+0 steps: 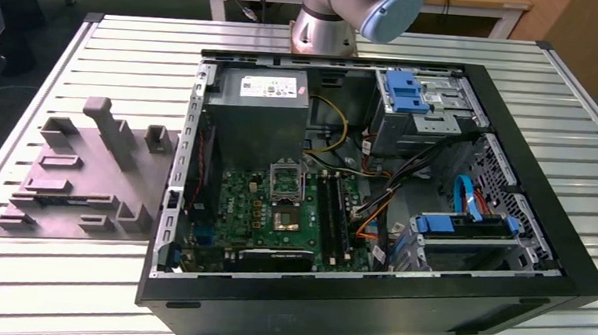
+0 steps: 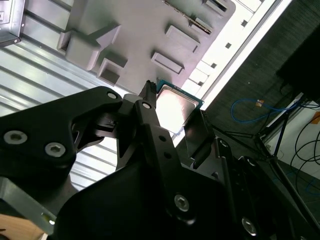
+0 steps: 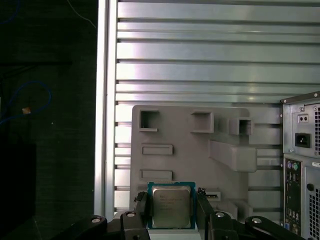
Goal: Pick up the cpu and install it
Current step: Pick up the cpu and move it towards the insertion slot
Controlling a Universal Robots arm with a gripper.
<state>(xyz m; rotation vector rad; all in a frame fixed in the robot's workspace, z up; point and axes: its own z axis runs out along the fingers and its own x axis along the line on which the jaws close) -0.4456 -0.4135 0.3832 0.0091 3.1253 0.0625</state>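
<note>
The cpu (image 3: 171,206) is a flat square chip with a pale silver top and a thin green-blue rim. It sits between my gripper's (image 3: 173,209) two black fingers (image 3: 142,204), which are shut on its opposite edges. In the second wrist view the cpu (image 2: 176,106) glints between the same black fingers (image 2: 148,102) of the gripper (image 2: 172,119). It hangs well above the grey plastic block (image 3: 190,150) with its recesses and posts. In the exterior view the open computer case (image 1: 545,256) lies on the table, with the motherboard socket (image 1: 286,217) uncovered and its bracket (image 1: 285,179) lifted.
The grey block (image 1: 87,176) lies on the slatted metal table (image 1: 128,53), to the exterior view's left of the case. The arm's base (image 1: 336,16) stands behind the case. Inside are a power supply (image 1: 261,109), drive cages with blue tabs (image 1: 404,92) and loose cables (image 1: 381,197). The case's rear panel (image 3: 302,165) is beside the block.
</note>
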